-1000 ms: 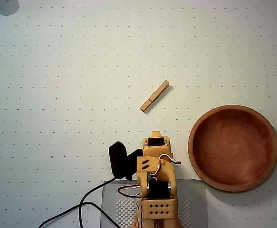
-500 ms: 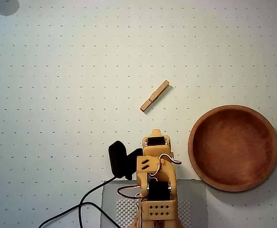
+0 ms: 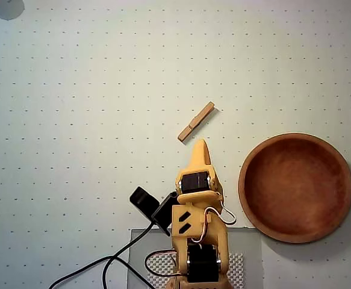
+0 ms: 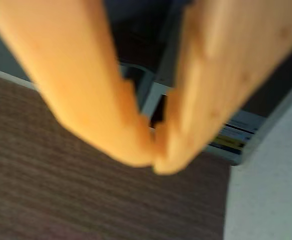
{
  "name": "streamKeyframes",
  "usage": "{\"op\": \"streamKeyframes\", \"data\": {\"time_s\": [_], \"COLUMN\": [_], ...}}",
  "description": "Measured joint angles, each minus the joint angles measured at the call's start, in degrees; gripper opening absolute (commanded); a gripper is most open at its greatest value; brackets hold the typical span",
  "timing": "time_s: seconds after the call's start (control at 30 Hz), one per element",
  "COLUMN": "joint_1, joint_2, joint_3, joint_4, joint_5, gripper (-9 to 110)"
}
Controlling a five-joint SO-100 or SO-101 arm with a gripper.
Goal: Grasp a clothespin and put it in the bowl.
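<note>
A small tan wooden clothespin lies slantwise on the white dotted table in the overhead view. The reddish-brown wooden bowl stands to the right of it with nothing inside. My orange gripper points up the picture, its tip just right of the clothespin's lower end and apart from it. The wrist view is blurred; both orange fingers fill it, their tips meeting at the gripper, shut on nothing. Neither clothespin nor bowl shows in the wrist view.
The arm's base stands on a grey mat at the bottom edge, with a black cable trailing left and a black block on the arm's left side. In the wrist view a dark brown surface lies below the fingers.
The arm has raised the gripper straight up off the table; the gripper's tip now shows close to the clothespin. Clothespin and bowl have not moved.
</note>
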Motion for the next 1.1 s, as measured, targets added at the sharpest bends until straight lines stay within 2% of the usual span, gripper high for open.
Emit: {"op": "streamKeyframes", "data": {"time_s": [0.23, 0.43, 1.1], "joint_1": [0.0, 0.1, 0.1], "joint_2": [-20.4, -34.0, -55.9], "joint_3": [-9.9, -17.2, -41.7], "joint_4": [3.4, 12.6, 26.8], "joint_5": [-16.6, -23.5, -27.5], "gripper": [-3, -3, -3]}}
